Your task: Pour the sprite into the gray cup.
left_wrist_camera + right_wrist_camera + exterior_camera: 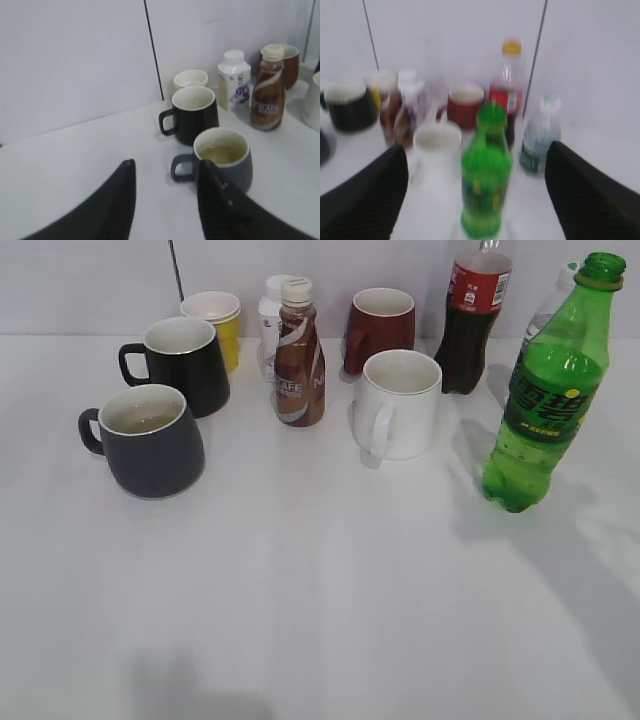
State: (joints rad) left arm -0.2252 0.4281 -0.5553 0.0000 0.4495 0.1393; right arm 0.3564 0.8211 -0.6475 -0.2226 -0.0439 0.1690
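The sprite (545, 400), a green bottle with a dark green label, stands at the right of the table. It leans slightly in the exterior view. The gray cup (150, 445) sits at the left with its handle to the left and pale liquid inside. Neither gripper shows in the exterior view. In the left wrist view my left gripper (166, 167) is open and empty, still well away from the gray cup (225, 160). In the blurred right wrist view my right gripper (477, 150) is open wide, and the sprite (486, 190) stands between its fingers, apart from both.
A black mug (188, 362) and a yellow cup (215, 320) stand behind the gray cup. A coffee bottle (299, 355), a white bottle (270, 325), a dark red mug (380, 328) and a white mug (398, 405) fill the middle. A cola bottle (475, 320) and a water bottle (550, 305) stand behind the sprite.
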